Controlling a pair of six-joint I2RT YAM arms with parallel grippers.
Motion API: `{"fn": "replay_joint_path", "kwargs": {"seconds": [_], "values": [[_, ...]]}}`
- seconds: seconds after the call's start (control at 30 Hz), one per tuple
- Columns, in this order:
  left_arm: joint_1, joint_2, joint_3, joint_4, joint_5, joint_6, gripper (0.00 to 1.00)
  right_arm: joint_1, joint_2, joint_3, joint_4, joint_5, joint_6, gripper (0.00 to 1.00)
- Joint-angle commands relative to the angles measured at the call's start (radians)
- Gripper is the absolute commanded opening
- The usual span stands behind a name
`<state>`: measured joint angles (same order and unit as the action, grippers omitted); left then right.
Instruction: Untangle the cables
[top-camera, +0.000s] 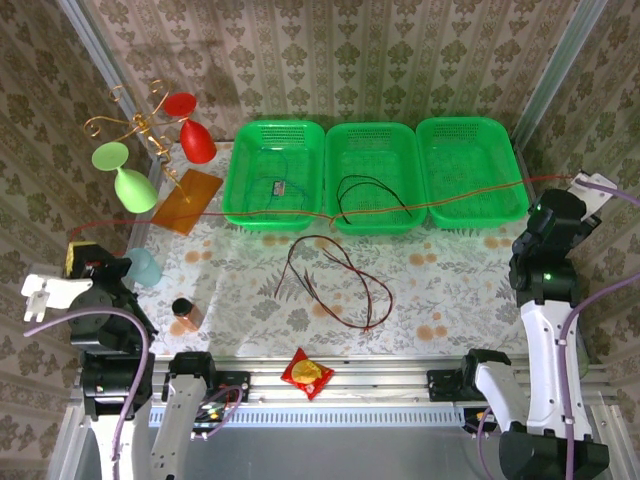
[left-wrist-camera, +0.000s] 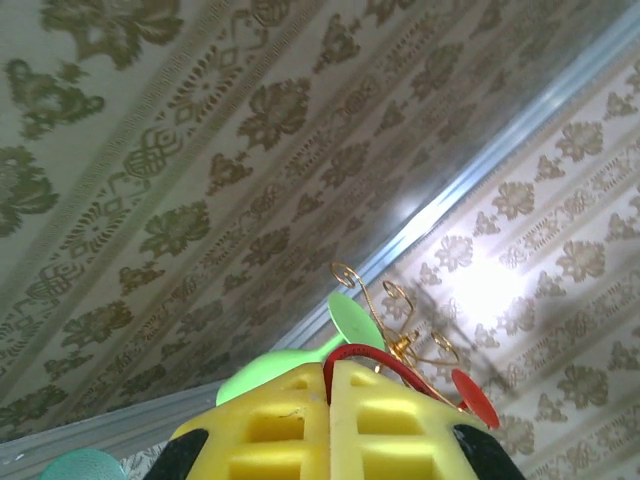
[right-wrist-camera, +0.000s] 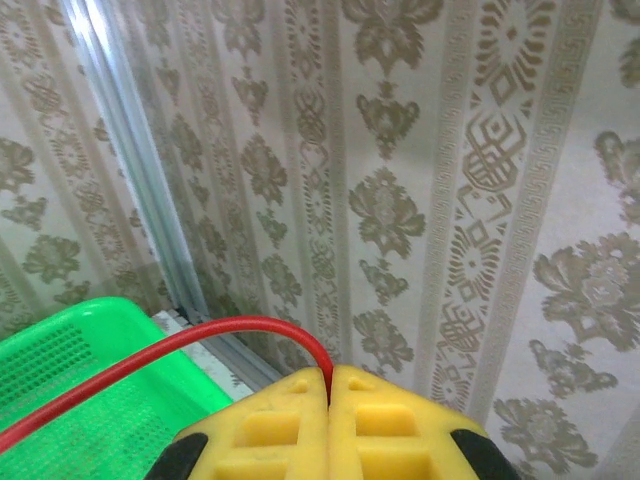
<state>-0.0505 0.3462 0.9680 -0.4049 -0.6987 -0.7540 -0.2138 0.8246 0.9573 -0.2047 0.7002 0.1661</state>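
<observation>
Left claw (left-wrist-camera: 328, 388), 9 o'clock, pinching red cable (top-camera: 400, 208); right claw (right-wrist-camera: 328, 388), 3 o'clock, pinching its other end. Cable taut past green baskets (top-camera: 372, 127). Dark cables (top-camera: 335, 300) looped mid-tabletop (top-camera: 450, 280).

The bottom edge of the left wrist view cuts off the left gripper (left-wrist-camera: 329, 375), and the red cable (left-wrist-camera: 365, 351) vanishes into the seam of its closed jaws. A green goblet (left-wrist-camera: 262, 378) is half hidden behind them; the blurred pale shape (left-wrist-camera: 80, 466) in the corner is perhaps a cup. The right gripper (right-wrist-camera: 329, 375) is cut off likewise, the cable lost between its pressed-together jaws, and a green basket (right-wrist-camera: 80, 390) runs off the left edge. From above, the dark thing (top-camera: 279, 187) in the leftmost basket (top-camera: 236, 180) is too small to tell.
</observation>
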Motion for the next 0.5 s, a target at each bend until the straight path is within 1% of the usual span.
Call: {"fn": "replay_joint_path", "kwargs": {"seconds": [0.0,0.23,0.37,0.4,0.47], "values": [[0.007,-0.021,-0.019,0.028,-0.087,-0.030,0.00,-0.054,0.021,-0.034,0.018,0.059,0.056,0.00],[0.006,-0.029,-0.030,0.014,-0.086,-0.042,0.00,-0.160,0.092,-0.090,0.004,0.041,0.175,0.00],[0.006,-0.021,-0.030,0.012,-0.038,-0.054,0.00,-0.159,0.083,-0.113,0.006,-0.026,0.194,0.00],[0.007,-0.017,-0.026,0.010,-0.032,-0.045,0.00,-0.159,0.084,-0.118,0.008,-0.025,0.191,0.00],[0.007,-0.015,-0.023,0.011,-0.060,-0.028,0.00,-0.164,0.090,-0.127,0.024,-0.001,0.164,0.00]]}}
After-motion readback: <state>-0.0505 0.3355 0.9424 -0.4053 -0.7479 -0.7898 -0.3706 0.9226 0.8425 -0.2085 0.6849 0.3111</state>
